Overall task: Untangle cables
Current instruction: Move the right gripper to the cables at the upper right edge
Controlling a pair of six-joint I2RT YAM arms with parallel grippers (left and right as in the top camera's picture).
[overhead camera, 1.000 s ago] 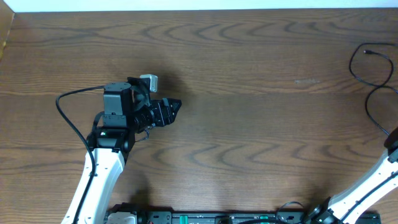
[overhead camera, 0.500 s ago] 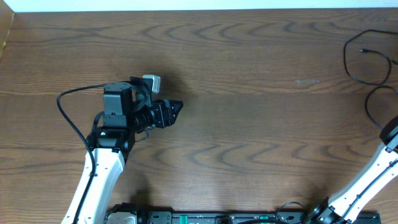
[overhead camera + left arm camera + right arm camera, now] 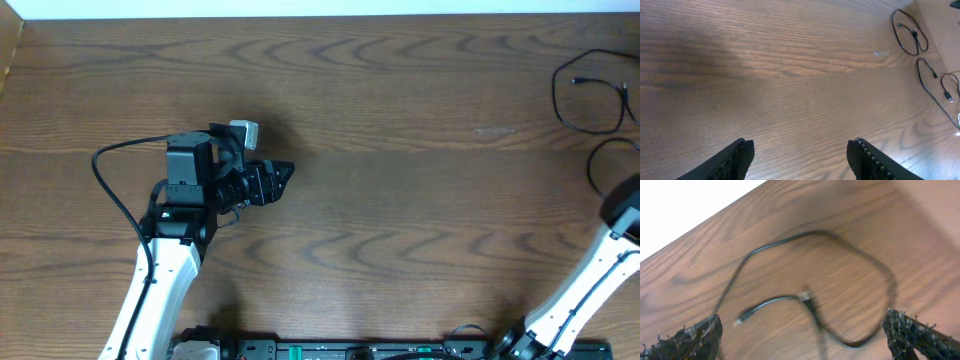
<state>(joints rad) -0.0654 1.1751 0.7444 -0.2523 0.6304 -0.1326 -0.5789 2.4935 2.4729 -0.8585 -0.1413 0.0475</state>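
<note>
Thin black cables (image 3: 590, 100) lie in loose loops at the table's far right edge, with a second loop (image 3: 600, 165) just below. In the right wrist view one black cable (image 3: 840, 237) curls on the wood, its small plug end (image 3: 740, 320) lying free. My right gripper (image 3: 802, 325) hovers over that loop, open wide and holding nothing. My left gripper (image 3: 282, 175) is far off at centre-left, open and empty (image 3: 802, 150), over bare wood. From the left wrist view the cables (image 3: 910, 32) show at the top right, and a plug (image 3: 948, 96) shows lower down.
The left arm's own thick black wire (image 3: 115, 175) arcs out beside it. The right arm (image 3: 600, 270) rises from the bottom right corner. The table's back edge (image 3: 320, 15) runs along the top.
My right gripper has gone from shut to wide open, and the black cable loop has shifted slightly left. The right arm has crept up and left. The left arm has barely moved.
</note>
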